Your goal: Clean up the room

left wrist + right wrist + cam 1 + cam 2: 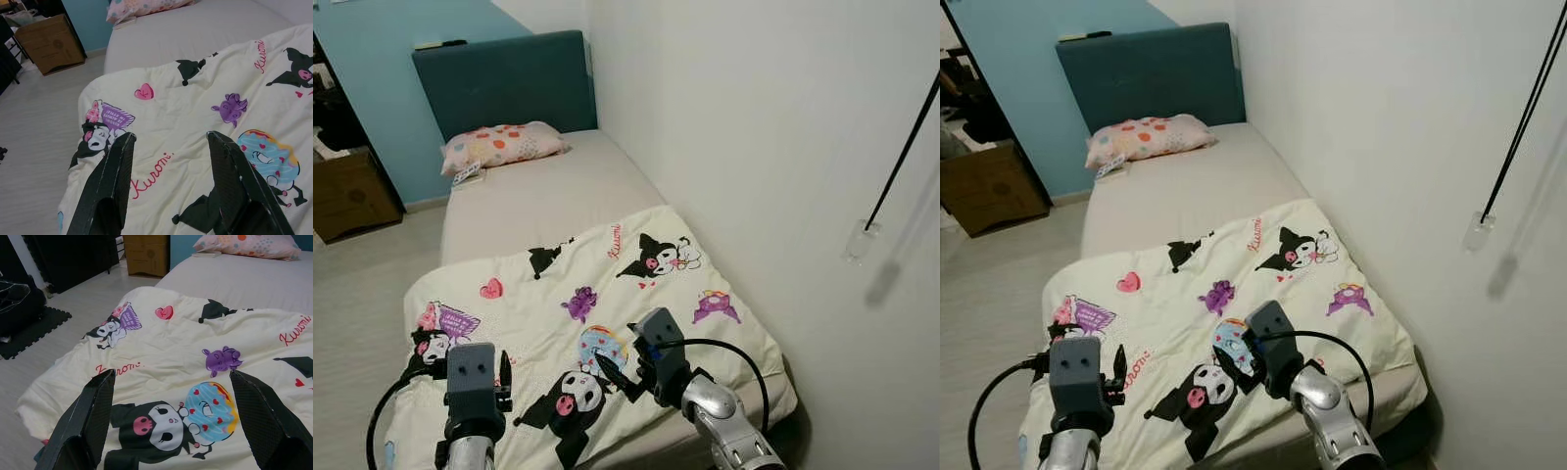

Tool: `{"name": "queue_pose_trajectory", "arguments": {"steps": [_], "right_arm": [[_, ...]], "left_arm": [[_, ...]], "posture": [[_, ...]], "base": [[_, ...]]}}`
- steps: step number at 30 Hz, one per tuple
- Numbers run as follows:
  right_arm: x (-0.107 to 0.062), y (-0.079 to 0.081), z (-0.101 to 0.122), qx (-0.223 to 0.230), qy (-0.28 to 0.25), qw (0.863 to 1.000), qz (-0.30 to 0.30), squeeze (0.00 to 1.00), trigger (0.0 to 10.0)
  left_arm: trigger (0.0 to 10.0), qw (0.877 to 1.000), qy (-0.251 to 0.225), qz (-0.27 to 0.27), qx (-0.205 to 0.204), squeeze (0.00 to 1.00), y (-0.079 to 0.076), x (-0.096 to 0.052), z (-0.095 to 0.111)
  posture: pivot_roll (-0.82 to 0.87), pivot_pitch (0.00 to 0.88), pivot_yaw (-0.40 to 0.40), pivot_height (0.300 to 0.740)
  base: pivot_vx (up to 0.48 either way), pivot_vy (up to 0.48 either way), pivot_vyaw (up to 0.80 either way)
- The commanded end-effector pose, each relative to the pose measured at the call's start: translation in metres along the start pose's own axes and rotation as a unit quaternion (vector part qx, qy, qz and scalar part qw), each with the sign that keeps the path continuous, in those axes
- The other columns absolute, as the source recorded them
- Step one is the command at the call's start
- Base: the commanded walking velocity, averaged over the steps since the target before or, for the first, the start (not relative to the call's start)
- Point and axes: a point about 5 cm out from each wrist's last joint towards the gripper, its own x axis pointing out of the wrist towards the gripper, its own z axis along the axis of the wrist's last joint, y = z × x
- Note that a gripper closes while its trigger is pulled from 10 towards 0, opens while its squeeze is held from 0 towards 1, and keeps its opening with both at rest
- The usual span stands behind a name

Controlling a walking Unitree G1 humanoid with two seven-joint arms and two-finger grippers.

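A cream blanket (597, 294) printed with cartoon characters covers the near half of the bed and hangs over its left side. The far half of the grey mattress (548, 196) lies bare. A dotted pillow (504, 145) rests against the teal headboard (504, 83), with a small white packet (468, 174) beside it. My left gripper (171, 139) hovers open over the blanket's near left part. My right gripper (173, 377) hovers open over the near middle, above a black and pink character print. Neither holds anything.
A white wall (764, 147) runs along the bed's right side, where a black cord with a clear fitting (862, 240) hangs. Left of the bed are pale floor (362, 294), a brown cardboard box (347, 196), dark furniture (73, 259) and a black mat (29, 330).
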Motion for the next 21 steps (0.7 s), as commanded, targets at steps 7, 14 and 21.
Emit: {"name": "queue_pose_trajectory", "arguments": {"steps": [7, 14, 21], "right_arm": [[0.0039, 0.007, 0.0021, -0.011, -0.005, 1.0, 0.019, 0.0, 10.0], [0.0051, 0.0093, 0.0033, -0.021, -0.007, 0.999, 0.029, 0.0, 10.0], [0.0046, 0.0098, 0.0034, -0.014, -0.011, 0.999, 0.029, 0.0, 10.0]], "left_arm": [[10.0, 1.0, -0.006, 0.01, 0.006, 0.0, 0.0039, -0.0016, 0.0001], [10.0, 1.0, -0.008, 0.013, 0.003, 0.0, 0.0031, -0.0021, 0.0005], [10.0, 0.999, -0.006, 0.029, -0.016, 0.0, 0.0076, -0.0016, 0.0002]], "posture": [[-0.07, 0.0, 0.026, 0.735], [-0.07, 0.0, 0.025, 0.735], [-0.07, 0.0, 0.026, 0.735]], "base": [[0.0, -0.151, 0.11], [0.0, -0.343, 0.8], [0.0, 0.0, 0.23]]}}
